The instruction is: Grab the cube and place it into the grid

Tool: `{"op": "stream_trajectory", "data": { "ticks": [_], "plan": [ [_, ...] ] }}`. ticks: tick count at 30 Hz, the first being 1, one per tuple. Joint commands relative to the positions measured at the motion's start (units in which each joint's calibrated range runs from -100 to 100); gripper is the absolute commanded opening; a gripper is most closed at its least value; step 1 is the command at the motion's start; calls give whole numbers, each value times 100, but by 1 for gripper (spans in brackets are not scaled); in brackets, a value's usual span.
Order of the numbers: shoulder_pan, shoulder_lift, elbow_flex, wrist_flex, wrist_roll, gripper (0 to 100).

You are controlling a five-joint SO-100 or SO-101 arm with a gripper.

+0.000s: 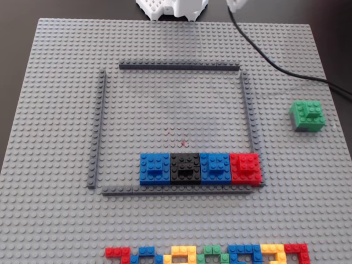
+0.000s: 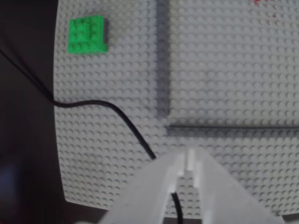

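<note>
White end effector (image 2: 189, 161), fingers together, hangs over baseplate (image 1: 55, 110); frame (image 1: 98, 132) holds four cubes; green cube (image 1: 307, 115) outside.

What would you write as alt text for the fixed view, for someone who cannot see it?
A green cube sits alone on a grey studded baseplate, right of a square frame of thin grey strips. Inside the frame's bottom edge, blue, black, blue and red cubes form a row. A black cable crosses the top right corner.
</note>
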Motion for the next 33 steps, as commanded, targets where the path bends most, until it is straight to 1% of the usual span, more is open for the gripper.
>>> {"op": "stream_trajectory", "data": {
  "ticks": [1, 16, 24, 29, 33],
  "plan": [
    [-119, 516, -816, -46, -103, 0],
    [-1062, 2545, -2076, -481, -674, 0],
    [-1195, 3801, -3009, -657, -542, 0],
    [-1187, 4704, -3807, -574, -425, 0],
    [-1128, 5176, -4142, -555, -386, 0]
  ]
}}
